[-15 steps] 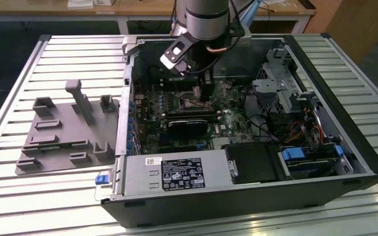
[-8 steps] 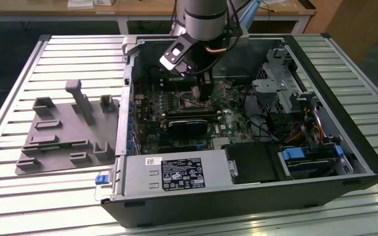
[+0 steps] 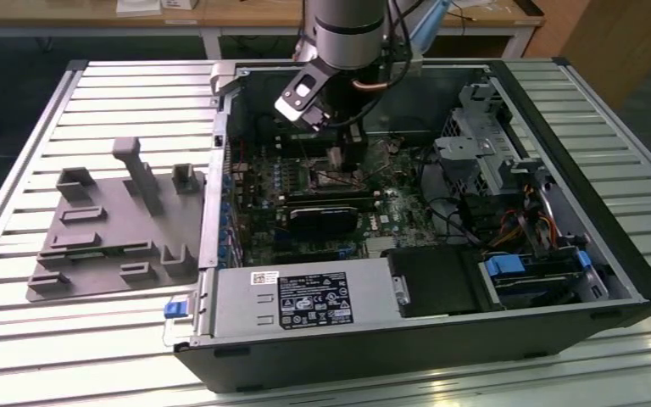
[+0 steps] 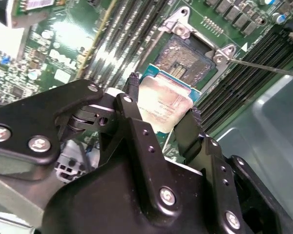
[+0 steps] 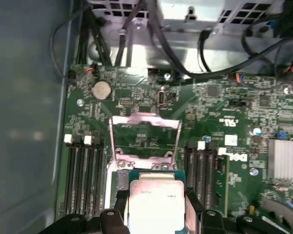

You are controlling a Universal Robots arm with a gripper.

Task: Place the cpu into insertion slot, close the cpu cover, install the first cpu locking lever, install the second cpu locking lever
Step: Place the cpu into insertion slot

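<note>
Second wrist view: gripper [image 4: 163, 99] clamps the cpu [image 4: 167, 108] by two edges, close by the slot [image 4: 183, 58], not seated. Slot is bare. Cover [image 5: 145, 118] stands open at the slot's edge, and a lever [image 4: 263, 66] is unlatched beside it. My read: all four steps are outstanding.

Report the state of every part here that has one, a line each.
cpu: held off the board, not seated.
gripper: fingers shut on the cpu.
insertion slot: uncovered, empty.
cpu cover: swung up, open.
computer case: lying on its side, side panel off.
</note>
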